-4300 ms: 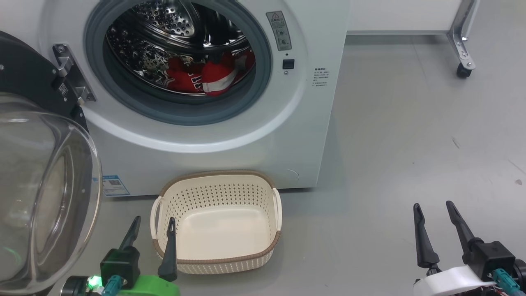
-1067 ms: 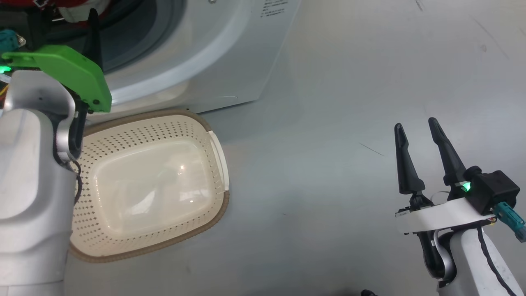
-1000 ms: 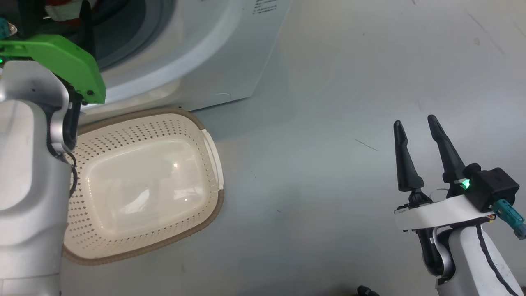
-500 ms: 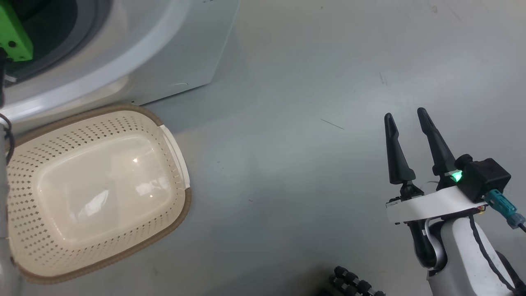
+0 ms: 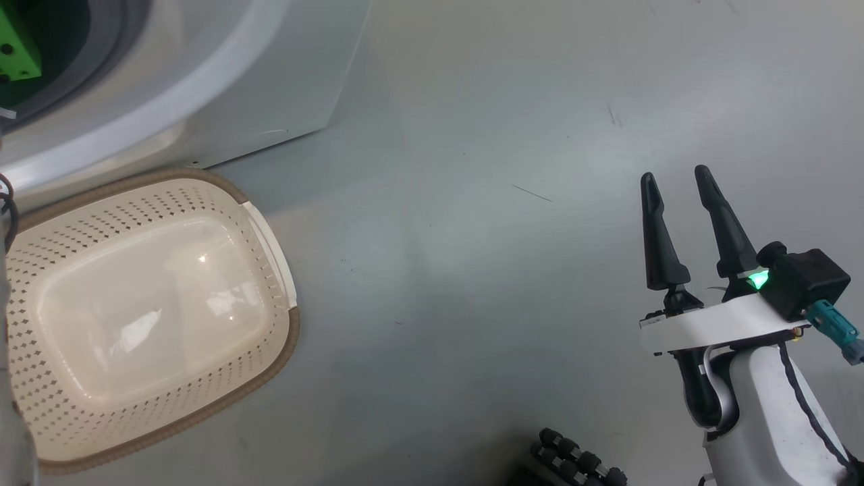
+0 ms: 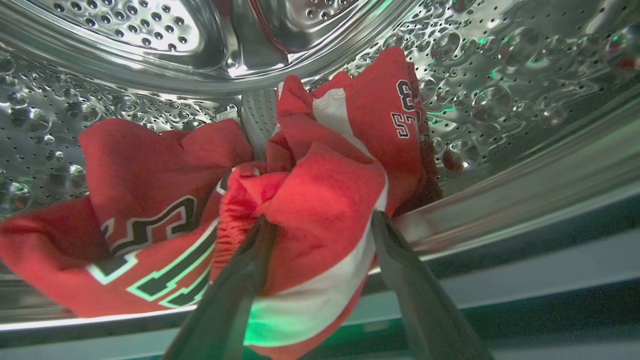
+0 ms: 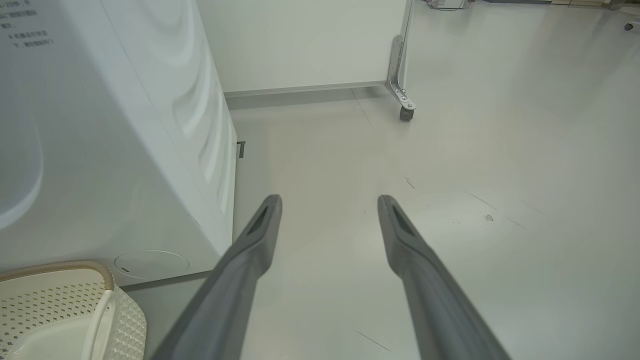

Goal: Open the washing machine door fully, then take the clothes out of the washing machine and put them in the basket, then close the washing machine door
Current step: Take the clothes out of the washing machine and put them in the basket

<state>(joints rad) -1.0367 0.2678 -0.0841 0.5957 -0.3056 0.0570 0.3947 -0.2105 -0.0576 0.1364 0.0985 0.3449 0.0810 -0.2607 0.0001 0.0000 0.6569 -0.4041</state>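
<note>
The clothes (image 6: 320, 200), red with white stripes and dark lettering, lie heaped on the perforated steel drum (image 6: 150, 30) of the washing machine (image 5: 202, 88). My left gripper (image 6: 321, 220) is open inside the drum, one finger on each side of a bunched red fold with a white stripe. Its green wrist cover (image 5: 17, 50) shows at the machine's opening. The cream basket (image 5: 290, 337) stands on the floor in front of the machine, with nothing in it. My right gripper (image 5: 676, 175) hangs open over bare floor to the right of the basket. The washing machine door is out of view.
The machine's white side (image 7: 100, 125) stands left of my right gripper (image 7: 328, 200), with the basket's corner (image 7: 107, 280) below it. A metal leg on a caster (image 7: 402, 107) stands by the far wall. A black ribbed part (image 5: 574, 466) shows at the bottom edge.
The head camera has turned, so machine and basket now sit further left in its picture and my left forearm has slid out past the left edge. The right gripper stays open.
</note>
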